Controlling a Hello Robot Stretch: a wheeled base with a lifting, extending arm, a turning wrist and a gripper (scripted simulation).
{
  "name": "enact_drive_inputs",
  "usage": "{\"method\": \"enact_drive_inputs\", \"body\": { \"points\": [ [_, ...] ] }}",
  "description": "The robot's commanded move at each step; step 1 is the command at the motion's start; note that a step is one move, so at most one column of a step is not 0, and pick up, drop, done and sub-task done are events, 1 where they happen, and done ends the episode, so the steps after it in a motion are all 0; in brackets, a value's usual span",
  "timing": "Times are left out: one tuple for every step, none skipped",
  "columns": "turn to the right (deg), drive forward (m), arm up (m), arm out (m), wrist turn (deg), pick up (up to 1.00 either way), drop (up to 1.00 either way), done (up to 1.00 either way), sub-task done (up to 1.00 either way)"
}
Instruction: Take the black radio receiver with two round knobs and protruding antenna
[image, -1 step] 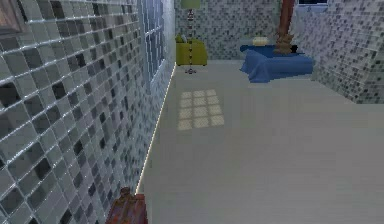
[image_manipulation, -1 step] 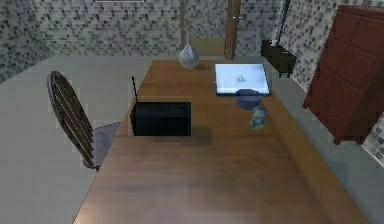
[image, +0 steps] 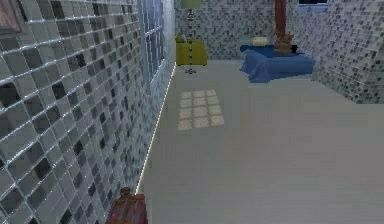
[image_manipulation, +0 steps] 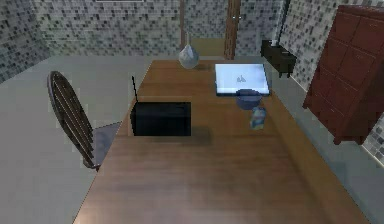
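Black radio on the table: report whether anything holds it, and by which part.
Nothing holds it. The black radio stands on the wooden table, its antenna pointing up, with nothing touching its body or antenna.

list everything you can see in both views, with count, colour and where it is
radio: 1, black box with thin antenna, on the table, arm side view's left of middle
table: 1, brown wood, up the arm side view's middle
laptop: 1, pale, far right part of the table
bowl-like thing: 1, dark blue, on the table just in front of the laptop
small thing: 1, pale blue, on the table nearer than the bowl-like thing
chair: 1, dark wood, left of the table
cabinet: 1, red-brown, arm side view's right
bed: 1, blue, forward view's far right
armchair: 1, yellow, at the far wall, left of the bed
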Motion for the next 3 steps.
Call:
{"method": "enact_drive_inputs", "body": {
  "points": [
    [0.0,0.00,0.36,0.00,0.0,0.00,0.00,0.00,0.00],
    [0.0,0.00,0.00,0.50,0.0,0.00,0.00,0.00,0.00],
    [0.0,0.00,0.00,0.00,45.0,0.00,0.00,0.00,0.00]
  ]
}}
